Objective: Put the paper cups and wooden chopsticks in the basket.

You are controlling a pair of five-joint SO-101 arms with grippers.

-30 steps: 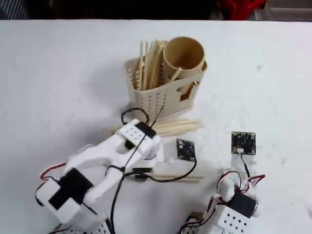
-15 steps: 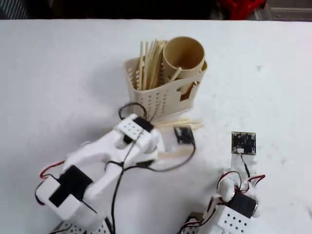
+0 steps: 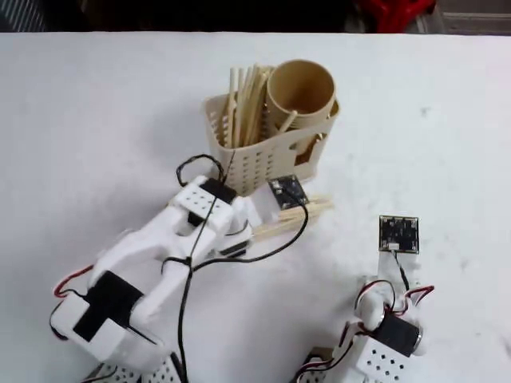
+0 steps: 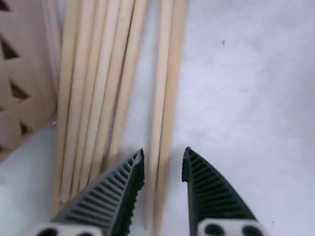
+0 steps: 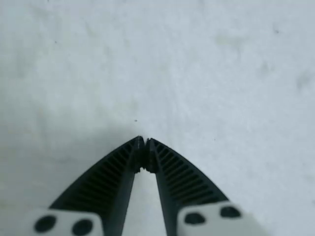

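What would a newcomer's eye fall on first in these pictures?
A basket near the middle of the table stands out, with a cup and upright chopsticks in it. Just in front of it loose chopsticks lie flat, and the open left hand has a finger on each side of two of them. The right hand is shut above bare table.

Both arms are white plastic with black motor blocks. The left arm [image 3: 160, 263] carries a long black cable [image 3: 271, 243] and red wires [image 3: 68, 279]. The right arm [image 3: 383, 339] has a small black square board [image 3: 398, 234]. The left claw [image 4: 162, 157] and right claw [image 5: 143, 142] have black ribbed fingers on white bases with dark holes.
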